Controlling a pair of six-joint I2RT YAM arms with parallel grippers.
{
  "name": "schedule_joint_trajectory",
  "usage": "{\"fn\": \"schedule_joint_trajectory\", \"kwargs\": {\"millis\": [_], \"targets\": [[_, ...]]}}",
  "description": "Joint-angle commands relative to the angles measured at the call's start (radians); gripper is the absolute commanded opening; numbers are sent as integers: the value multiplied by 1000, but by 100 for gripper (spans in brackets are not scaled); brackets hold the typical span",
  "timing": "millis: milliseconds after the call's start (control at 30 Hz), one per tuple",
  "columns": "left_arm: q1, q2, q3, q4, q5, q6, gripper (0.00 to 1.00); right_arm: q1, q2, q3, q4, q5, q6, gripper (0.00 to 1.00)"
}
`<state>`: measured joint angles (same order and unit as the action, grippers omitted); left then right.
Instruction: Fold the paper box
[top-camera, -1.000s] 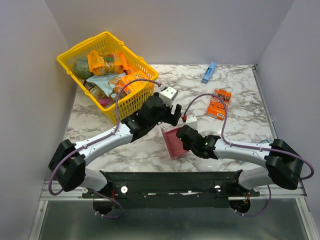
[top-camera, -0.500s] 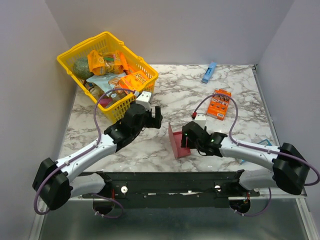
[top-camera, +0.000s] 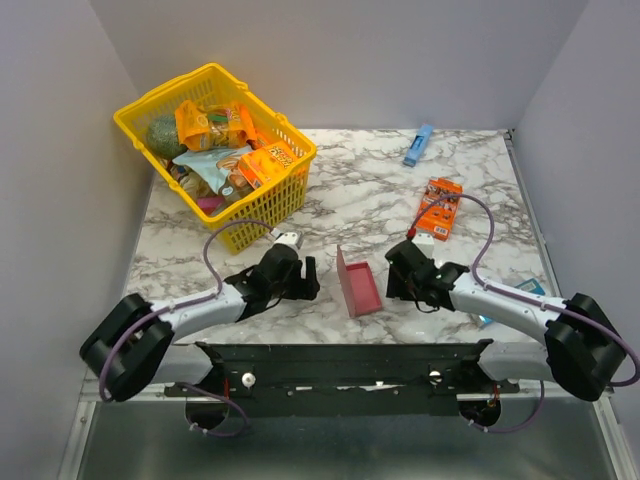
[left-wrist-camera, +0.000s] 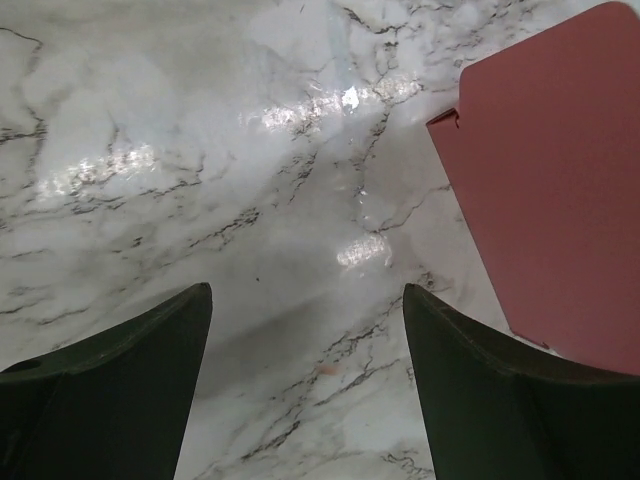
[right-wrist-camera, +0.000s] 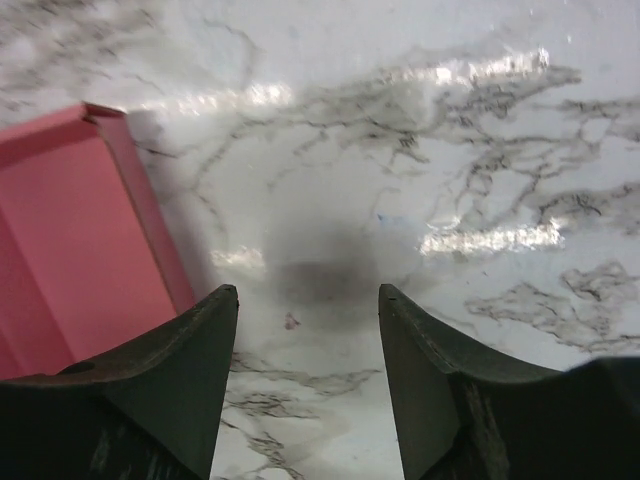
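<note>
I am looking down at the pink thin-card paper box, which is lying on the glossy white-and-grey marbled tabletop near the front edge, between my two grippers and touching neither. Its card is reading matte and unprinted, and at least one long edge is standing up as a low wall, giving it a shallow tray shape. The left gripper is sitting low just left of it, its dark fingers spread wide with only bare marble between them; in the left wrist view the box is showing as a flat pink panel with a small notch at one corner, cut off by the right edge. The right gripper is resting just right of the box, its fingers likewise parted and holding nothing; the right wrist view is catching a folded pink corner at the left, the rest out of frame. At the far left a yellow plastic lattice basket is holding crinkly snack packets whose labels I am failing to read. An orange printed carton is lying on the right, and a slim blue box at the far edge.
</note>
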<state>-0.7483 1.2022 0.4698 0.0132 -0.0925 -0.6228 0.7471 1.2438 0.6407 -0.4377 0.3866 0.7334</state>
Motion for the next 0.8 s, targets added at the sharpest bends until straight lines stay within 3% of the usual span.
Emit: {"fn": "schedule_joint_trajectory", "kwargs": {"millis": [0,200,400,533,700,767], "targets": [[-6,189,81,159,60,9,85,9,-3,-56,-35,-63,26,66],[-5,453,228,293,80,84,85,104,51,-78,57,-186,69,66],[-5,574,314,562,318,144,83,282,54,-24,128,-199,78,68],[-5,550,415,467,324,279,83,288,-49,-29,120,-169,77,71],[58,447,493,236,179,334,86,276,-170,20,4,-80,-3,79],[86,369,483,183,136,345,87,215,-220,21,-6,-97,-37,80]]}}
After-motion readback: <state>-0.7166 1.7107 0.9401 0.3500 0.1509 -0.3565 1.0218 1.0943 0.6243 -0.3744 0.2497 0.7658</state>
